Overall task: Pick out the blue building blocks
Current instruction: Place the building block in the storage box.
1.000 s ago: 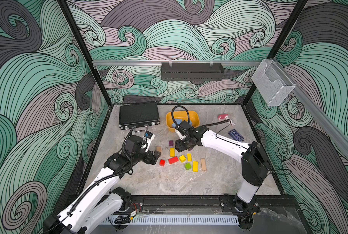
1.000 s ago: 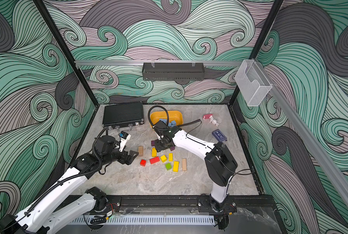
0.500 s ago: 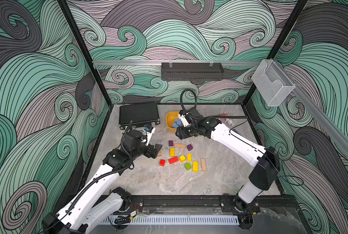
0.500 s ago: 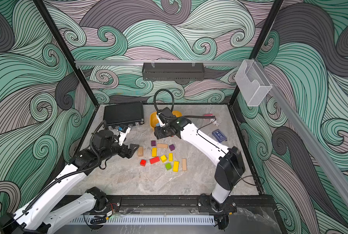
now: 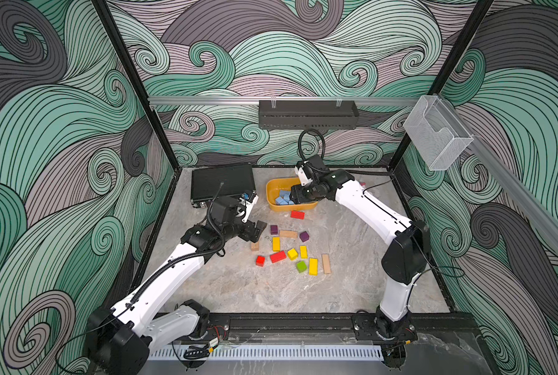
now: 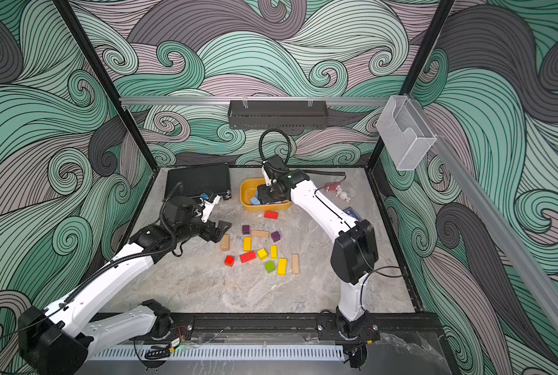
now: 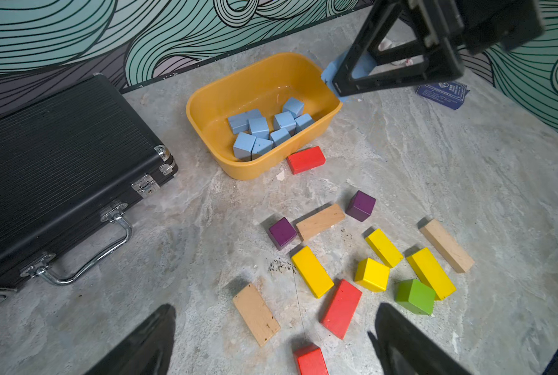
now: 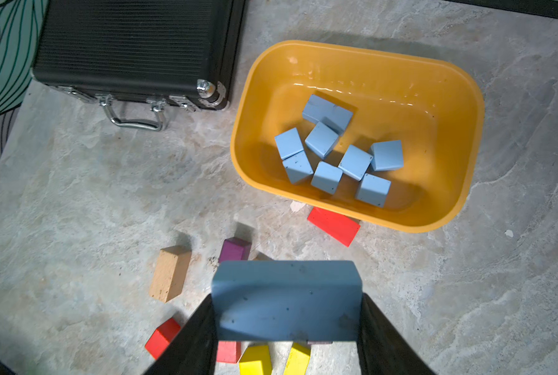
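Honestly you're basically at the finish line here. Your right gripper (image 8: 287,324) has its fingers clamped at a middling width on the ends of a long blue bar (image 8: 285,292), and in both top views it hangs over the right side of the yellow tub (image 5: 272,188) at the far middle of the table (image 5: 271,292). Inside the tub I count eight blue blocks (image 8: 355,162) piled loosely toward the near wall, one of them a longer bar. Everything left on the table in front of the tub is red, yellow, purple, green or plain wood (image 7: 319,220), and I can't spot a single blue one among them. The dark blue card packet (image 7: 441,92) off to the right isn't a block, so ignore it. Your left gripper (image 5: 258,230) sits at the left edge of that leftover pile, fingers spread wide with nothing in them. So as far as I can tell, the bar you're carrying is the last one: let it go into the tub and you're done. Just be sure it's clear of the rim before you open up.
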### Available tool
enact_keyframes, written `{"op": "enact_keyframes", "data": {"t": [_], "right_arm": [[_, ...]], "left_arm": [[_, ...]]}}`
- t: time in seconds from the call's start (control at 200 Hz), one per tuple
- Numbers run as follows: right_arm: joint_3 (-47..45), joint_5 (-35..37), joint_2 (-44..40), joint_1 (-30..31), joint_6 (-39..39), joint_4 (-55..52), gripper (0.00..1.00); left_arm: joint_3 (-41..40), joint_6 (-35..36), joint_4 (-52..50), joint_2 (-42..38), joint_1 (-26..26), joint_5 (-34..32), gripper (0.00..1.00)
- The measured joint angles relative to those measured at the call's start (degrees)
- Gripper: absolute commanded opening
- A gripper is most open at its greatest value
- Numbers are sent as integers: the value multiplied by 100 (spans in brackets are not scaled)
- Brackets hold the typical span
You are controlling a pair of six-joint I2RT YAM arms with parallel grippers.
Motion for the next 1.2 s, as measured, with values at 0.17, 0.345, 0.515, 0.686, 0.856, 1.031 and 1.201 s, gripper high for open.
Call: {"op": "enact_keyframes", "data": {"t": [0.17, 0.345, 0.515, 0.686, 0.856, 1.031, 1.201], "right_arm": [[507, -20, 560, -219, -87, -61, 0], [1137, -118, 1209, -431, -162, -114, 0], [1779, -188, 1869, -605, -254, -181, 0], [2337, -195, 2435, -743, -295, -225, 0], [2765, -210, 2848, -857, -313, -245, 0], [3178, -210, 3211, -927, -315, -245, 0], [3569, -210, 3615, -953, -306, -232, 0]], "left_arm": [[144, 15, 249, 422, 37, 81, 95], [247, 9, 494, 855, 98, 142, 95], [501, -17, 557, 1314, 203, 229, 95], [778, -57, 562, 1657, 313, 310, 95], [817, -83, 597, 1845, 411, 376, 95], [820, -142, 651, 2063, 498, 398, 95], [820, -160, 682, 2194, 555, 420, 95]]}}
